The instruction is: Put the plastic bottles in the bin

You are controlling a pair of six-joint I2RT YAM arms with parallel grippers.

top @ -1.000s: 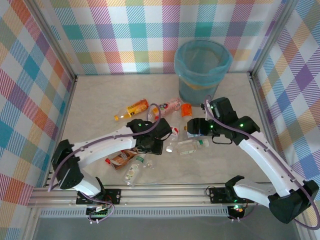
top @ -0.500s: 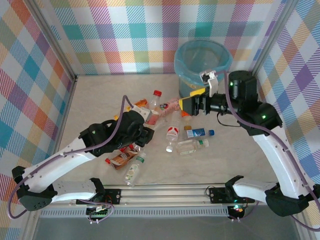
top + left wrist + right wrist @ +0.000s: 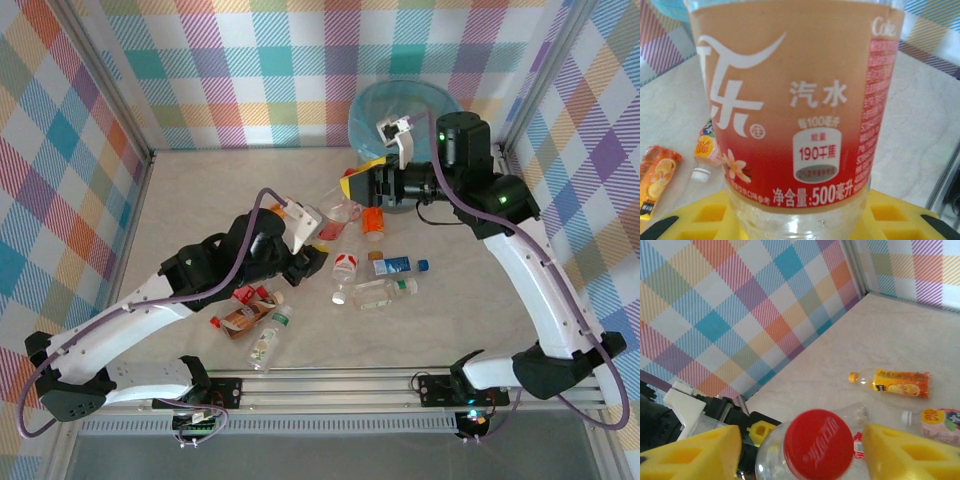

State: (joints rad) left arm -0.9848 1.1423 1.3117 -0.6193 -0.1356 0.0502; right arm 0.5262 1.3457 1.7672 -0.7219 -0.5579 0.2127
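The left gripper [image 3: 795, 220] is clamped on the clear body of a cola bottle [image 3: 790, 115] just under its label, holding it off the table to the left of the bin [image 3: 365, 120]. The orange-to-red label carries a large white 乐, then 汽水, 190千焦 in a white badge, and 净含量:500毫升 along its bottom edge. Small letters starting "Co" sit top right. On the table left of the bin lie an orange-label bottle [image 3: 900, 382] and a pink-label bottle [image 3: 935, 422], their print illegible. The right gripper [image 3: 800, 452], just left of the bin, has its yellow pads spread either side of the red cap [image 3: 817, 442], clear of it. The cap's white script is unreadable.
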